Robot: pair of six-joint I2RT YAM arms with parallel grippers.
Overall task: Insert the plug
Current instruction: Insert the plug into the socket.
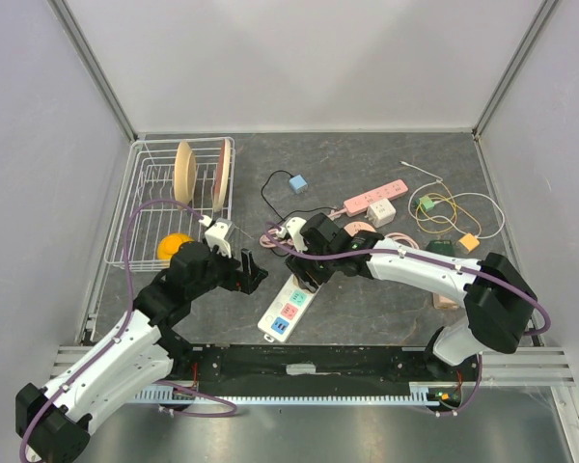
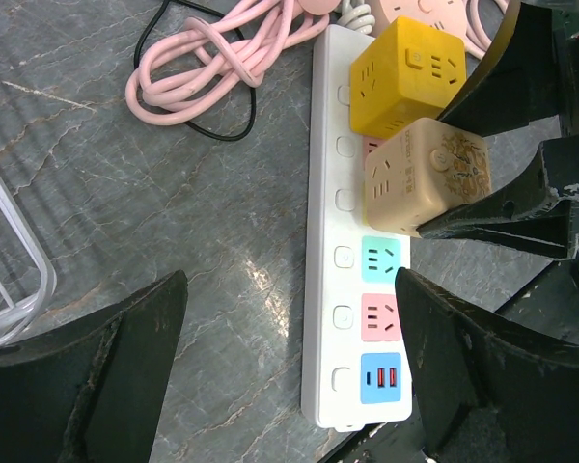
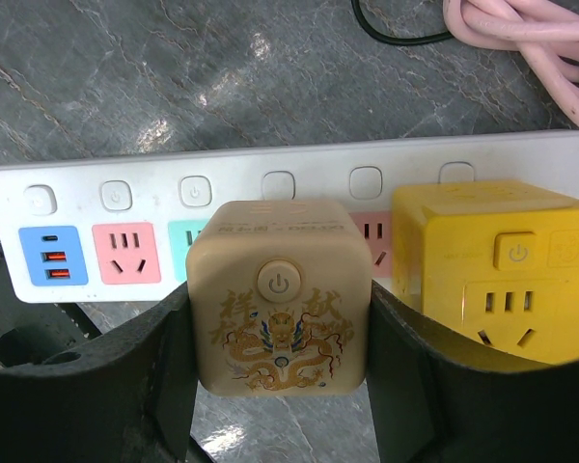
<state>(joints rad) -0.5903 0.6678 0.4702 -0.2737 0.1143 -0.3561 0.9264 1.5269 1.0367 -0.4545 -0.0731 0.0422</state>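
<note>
The beige plastic cube plug [image 3: 278, 289], printed with a gold dragon under a round power button, sits squarely between the two black fingers [image 3: 164, 376] of the right gripper [image 3: 280, 309]. The jaws are clamped on it, one finger flat against each side face. It is over the middle of the long white plastic power strip [image 3: 318, 159], hiding the stretch between a teal socket and a pink one. It is just beside the yellow plastic cube adapter [image 3: 502, 280], which is seated further along. Whether the two cubes touch, or whether the beige one's pins have entered the strip, cannot be told.

The plug's button face is turned up toward the right wrist camera. In the left wrist view one of its socket faces looks toward the left arm, and the cube is tipped slightly out of line with the yellow one. Being equal-sided, it has no long axis. The strip's long axis runs diagonally in the top view, with its USB end nearest the arm bases.

The left gripper [image 2: 291, 289] hovers over bare table to the left of the strip, its jaws wide apart and holding nothing.

There is one white strip with six switches in a row, one blue USB panel, one teal socket and two pink ones showing. Two cubes are on or over the strip. Farther back on the grey stone-patterned table [image 1: 386, 318] lie one pink power strip [image 1: 376, 198], one coiled pink cable [image 2: 222, 53], and one small cube each in blue [image 1: 297, 183], white [image 1: 381, 212], green [image 1: 426, 204] and orange [image 1: 469, 242].
</note>
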